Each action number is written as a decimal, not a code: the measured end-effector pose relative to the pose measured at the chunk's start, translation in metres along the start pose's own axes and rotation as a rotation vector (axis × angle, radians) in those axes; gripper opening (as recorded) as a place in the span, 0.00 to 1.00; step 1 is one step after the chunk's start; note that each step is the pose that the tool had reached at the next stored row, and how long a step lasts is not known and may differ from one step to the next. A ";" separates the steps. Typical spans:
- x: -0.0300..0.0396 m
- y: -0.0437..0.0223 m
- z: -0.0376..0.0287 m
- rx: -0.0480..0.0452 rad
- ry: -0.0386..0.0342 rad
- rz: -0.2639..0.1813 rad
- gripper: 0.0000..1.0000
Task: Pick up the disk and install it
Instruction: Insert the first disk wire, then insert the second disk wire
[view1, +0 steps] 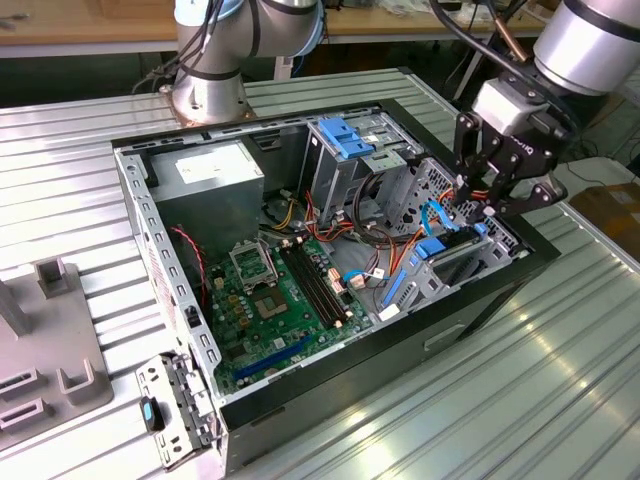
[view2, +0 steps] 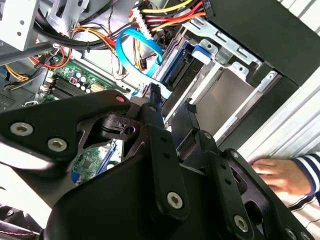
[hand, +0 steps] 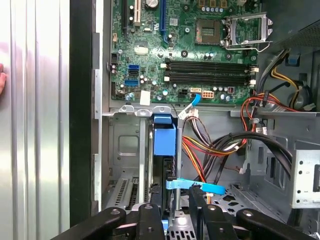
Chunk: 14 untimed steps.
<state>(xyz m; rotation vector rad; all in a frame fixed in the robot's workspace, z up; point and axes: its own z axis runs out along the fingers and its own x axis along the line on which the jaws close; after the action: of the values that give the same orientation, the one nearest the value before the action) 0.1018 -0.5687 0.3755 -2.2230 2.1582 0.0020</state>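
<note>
One black gripper (view1: 497, 190) of yours hovers with fingers slightly parted, holding nothing, right above the silver-grey disk with blue plastic rails (hand: 164, 150), seated upright in the grey metal drive bay (hand: 125, 145).

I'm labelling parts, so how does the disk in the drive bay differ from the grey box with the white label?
The disk has blue rails and stands on edge in the drive bay below the hand; the grey box has no blue and lies flat, label up. The grey box is plainly bigger than the disk. Both sit inside the open computer case.
</note>
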 end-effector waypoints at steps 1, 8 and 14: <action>0.0000 0.0011 0.0000 0.0006 -0.0001 0.000 0.36; -0.0008 0.0050 -0.0001 0.0011 0.0001 0.002 0.36; -0.0008 0.0054 -0.0001 0.0012 0.0001 0.002 0.36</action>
<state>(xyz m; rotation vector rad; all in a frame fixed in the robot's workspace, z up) 0.0964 -0.5680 0.3755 -2.2198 2.1605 0.0008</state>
